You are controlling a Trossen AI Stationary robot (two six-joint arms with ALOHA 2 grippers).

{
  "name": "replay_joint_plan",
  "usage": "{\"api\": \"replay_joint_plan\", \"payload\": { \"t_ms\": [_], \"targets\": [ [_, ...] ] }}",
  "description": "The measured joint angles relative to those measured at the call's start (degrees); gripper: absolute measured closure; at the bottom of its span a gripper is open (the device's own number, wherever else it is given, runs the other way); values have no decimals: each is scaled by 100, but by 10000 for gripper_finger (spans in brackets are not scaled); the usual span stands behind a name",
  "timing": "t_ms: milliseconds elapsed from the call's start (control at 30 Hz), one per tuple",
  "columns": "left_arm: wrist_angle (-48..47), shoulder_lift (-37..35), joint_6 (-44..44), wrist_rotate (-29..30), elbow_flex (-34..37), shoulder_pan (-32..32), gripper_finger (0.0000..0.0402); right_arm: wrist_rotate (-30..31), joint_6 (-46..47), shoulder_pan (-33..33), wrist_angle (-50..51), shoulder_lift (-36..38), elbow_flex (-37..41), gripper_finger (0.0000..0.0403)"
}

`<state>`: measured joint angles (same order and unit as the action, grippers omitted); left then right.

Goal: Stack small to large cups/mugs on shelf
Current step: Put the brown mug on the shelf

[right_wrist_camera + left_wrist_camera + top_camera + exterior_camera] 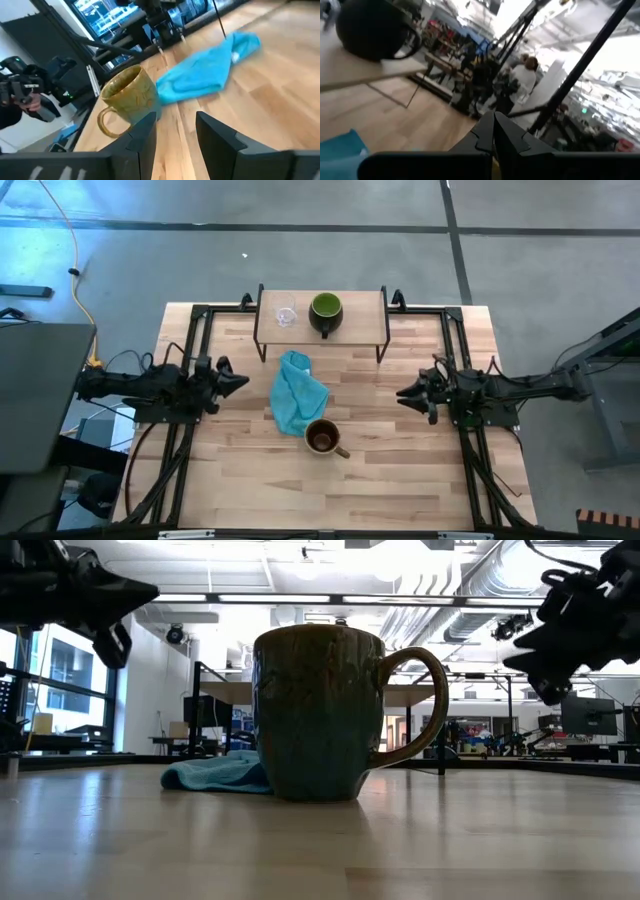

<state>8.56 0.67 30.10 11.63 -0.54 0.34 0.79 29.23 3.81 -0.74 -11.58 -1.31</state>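
On the shelf (365, 308) at the table's far edge stand a tiny clear glass cup (287, 316) and a dark mug with a green inside (326, 310), each on its base. An olive-tan mug with a brown inside (322, 438) stands upright on the tabletop, and it also shows in the low view (320, 710) and the right wrist view (129, 97). My left gripper (240, 380) hovers shut at the table's left and my right gripper (402, 393) hovers open at its right. Both are clear of the mugs, and their fingers show in the wrist views (493, 117) (176, 119).
A teal-blue cloth (297, 392) lies crumpled between the shelf and the olive-tan mug, its near end close to that mug. Black frame rails (190, 340) run along both table sides. A person (522, 80) stands in the room beyond the table.
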Motion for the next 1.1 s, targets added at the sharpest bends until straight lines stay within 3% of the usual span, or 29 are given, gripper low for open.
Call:
{"api": "replay_joint_plan", "payload": {
  "t_ms": [233, 500, 800, 1100],
  "targets": [
    [-547, 0, 149, -48, 0, 0, 401, 45, -1159, 0, -1778, -699, -1, 275],
    [-575, -2, 320, -50, -2, 0, 401, 14, -1148, 45, -2572, -1641, -22, 275],
    [-575, -2, 320, -6, -2, 0, 401, 49, -1620, 363, -2595, -2978, -874, 275],
    [-565, -2, 326, -6, -2, 0, 401, 55, -1471, 624, -2469, -4281, -1686, 275]
  ]
}}
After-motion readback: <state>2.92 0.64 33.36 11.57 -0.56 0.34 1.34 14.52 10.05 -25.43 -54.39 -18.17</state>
